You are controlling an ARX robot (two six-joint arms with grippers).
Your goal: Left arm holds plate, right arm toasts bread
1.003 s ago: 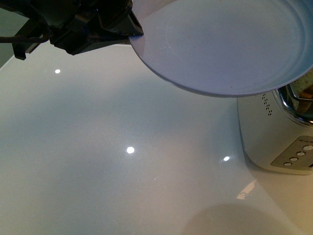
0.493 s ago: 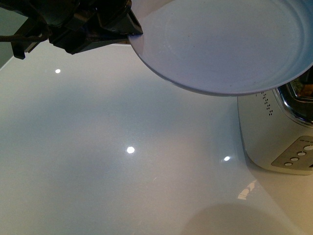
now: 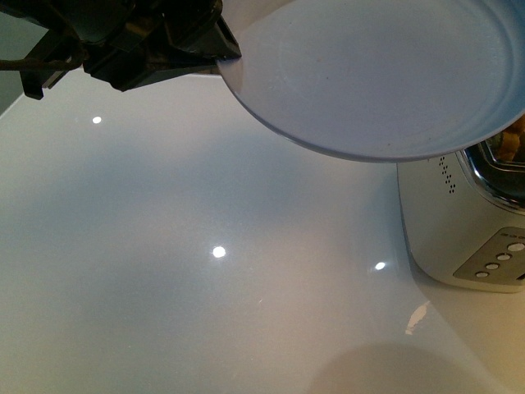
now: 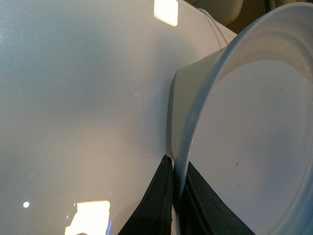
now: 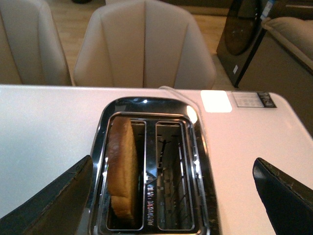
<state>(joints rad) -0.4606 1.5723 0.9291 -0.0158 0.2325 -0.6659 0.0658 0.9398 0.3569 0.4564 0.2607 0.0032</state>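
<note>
The pale blue-grey plate (image 3: 377,74) hangs tilted above the white table, with my left gripper (image 3: 220,57) shut on its rim. In the left wrist view both black fingers (image 4: 159,200) pinch the rim of the plate (image 4: 254,122). The bread (image 5: 122,166) stands on edge in one slot of the chrome toaster (image 5: 201,166), with its crust showing; the other slot holds nothing. My right gripper (image 5: 172,166) is open above the toaster, with one finger to each side and touching nothing. In the front view the plate hides most of the top of the toaster (image 3: 447,230).
The toaster's button panel (image 3: 500,258) faces the front of the glossy white table (image 3: 164,287). Beige chairs (image 5: 144,44) stand past the table's far edge, next to a dark cabinet (image 5: 242,34).
Plate and left gripper have stayed put. In the front view the tan patch in the toaster's top, just under the plate's rim, has shrunk and shifted.
</note>
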